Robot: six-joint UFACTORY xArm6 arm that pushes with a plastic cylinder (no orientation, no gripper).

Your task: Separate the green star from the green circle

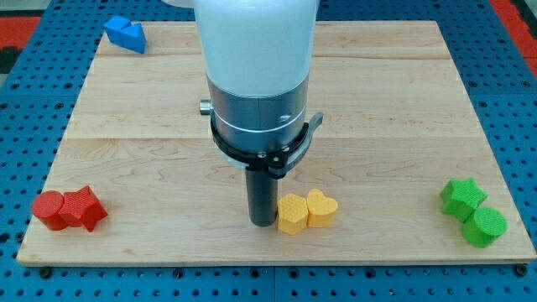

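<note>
The green star (461, 197) lies near the board's right edge, touching the green circle (485, 226), which sits just below and to its right. My tip (263, 223) rests on the board at the bottom centre, far to the left of both green blocks. It stands right against the left side of a yellow hexagon (291, 214). The arm's white and grey body hides the board's upper middle.
A yellow heart (322, 208) touches the yellow hexagon's right side. A red circle (49, 209) and a red star (84, 208) sit together at the bottom left. A blue block (126, 33) lies at the top left corner. The wooden board's (403, 126) right edge is close to the green blocks.
</note>
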